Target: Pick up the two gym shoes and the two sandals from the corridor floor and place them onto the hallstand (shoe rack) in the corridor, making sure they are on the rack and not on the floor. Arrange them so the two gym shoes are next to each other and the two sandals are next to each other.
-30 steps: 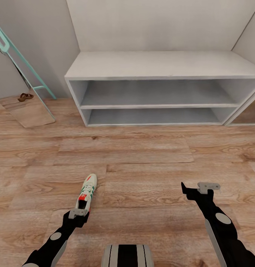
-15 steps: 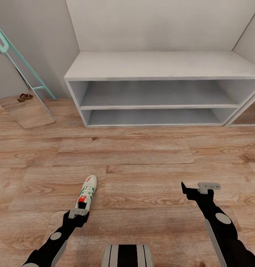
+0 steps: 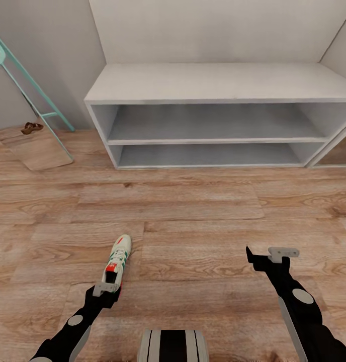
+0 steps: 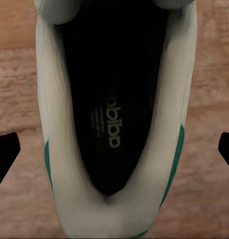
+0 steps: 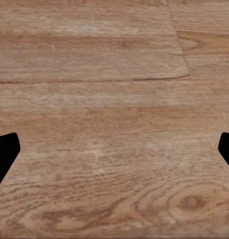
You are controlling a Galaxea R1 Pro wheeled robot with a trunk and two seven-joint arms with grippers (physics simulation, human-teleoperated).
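A cream-white sneaker with green side stripes [image 3: 117,259] lies on the light brown wood-plank corridor floor [image 3: 193,226], toe toward the light-grey hallstand [image 3: 213,83], well apart from it. The left gripper [image 3: 106,290] sits at its heel, jaws spread either side, not gripping. The right gripper [image 3: 271,254] hovers over bare floor, jaws released. One brown sandal [image 3: 31,127] lies beside the teal frame [image 3: 27,78].

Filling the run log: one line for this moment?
left pincer: open, astride gym shoe | right pincer: open over corridor floor | hallstand: bare

Floor [image 3: 203,211] before hallstand [image 3: 213,83] open; shelves seemingly bare.
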